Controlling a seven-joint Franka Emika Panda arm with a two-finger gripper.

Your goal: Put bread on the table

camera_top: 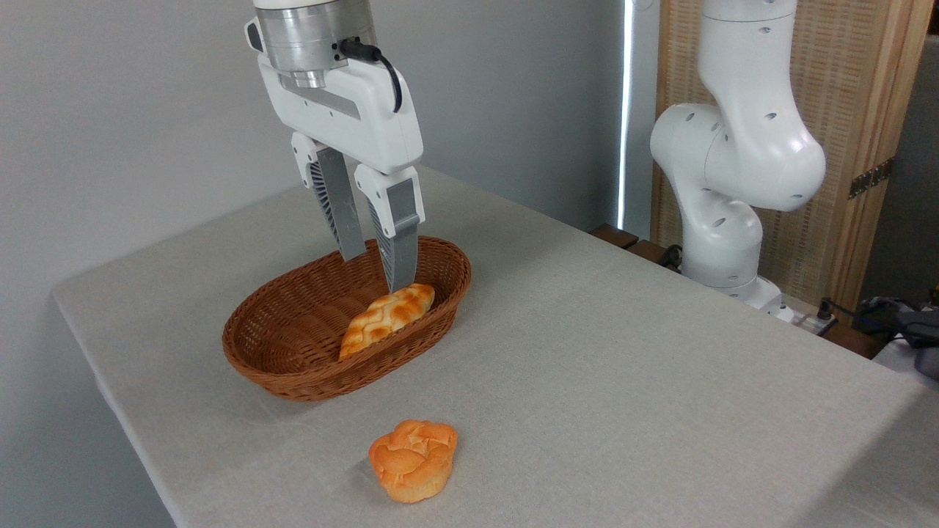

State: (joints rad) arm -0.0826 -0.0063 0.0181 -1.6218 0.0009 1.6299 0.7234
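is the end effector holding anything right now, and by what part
Nothing is held. The end effector hangs open over the basket, fingers empty above the loaf; the bun sits on the table.

I see my arm [733, 147] rising at the right, its wrist overhead pointing the gripper [374, 271] straight down, fingers [400, 242] parted with what looks like nothing between them
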